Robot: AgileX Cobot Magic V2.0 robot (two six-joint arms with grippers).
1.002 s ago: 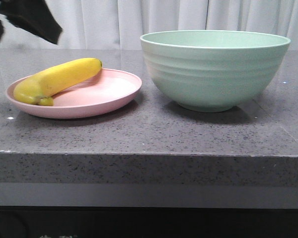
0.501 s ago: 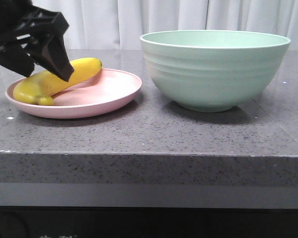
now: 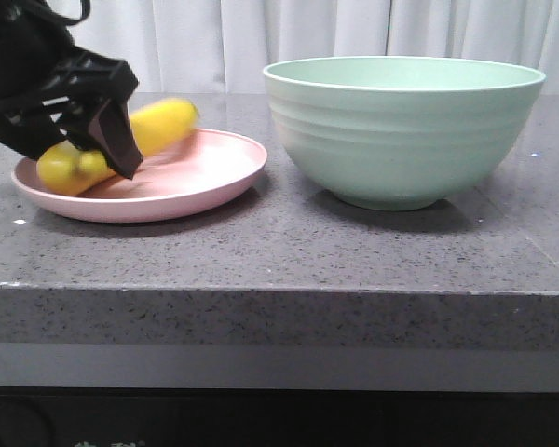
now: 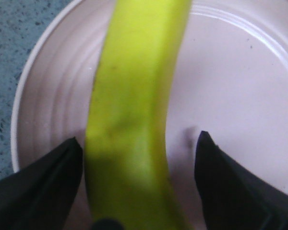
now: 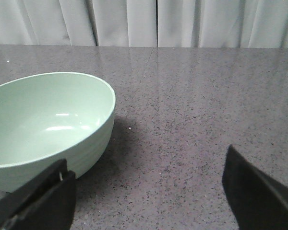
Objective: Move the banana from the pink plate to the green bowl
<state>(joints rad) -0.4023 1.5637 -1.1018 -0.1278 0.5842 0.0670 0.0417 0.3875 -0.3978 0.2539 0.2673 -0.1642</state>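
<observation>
The yellow banana (image 3: 163, 126) lies on the pink plate (image 3: 200, 177) at the left of the counter; its outline is blurred. My left gripper (image 3: 93, 140) is down over the banana's near half, open, with a finger on each side. In the left wrist view the banana (image 4: 134, 96) runs between the jaws of my left gripper (image 4: 138, 139): one finger (image 4: 48, 187) is against it and the other (image 4: 230, 187) stands apart over the plate (image 4: 230, 86). The green bowl (image 3: 401, 130) stands to the right of the plate. My right gripper (image 5: 146, 158) is open and empty beside the bowl (image 5: 43, 120).
The grey speckled counter (image 3: 279, 251) has its front edge close to the plate and the bowl. White curtains (image 3: 261, 37) hang behind it. The right gripper is out of the front view.
My left gripper came in from the upper left and dropped over the banana. The banana's left end has risen slightly and its image is now blurred.
</observation>
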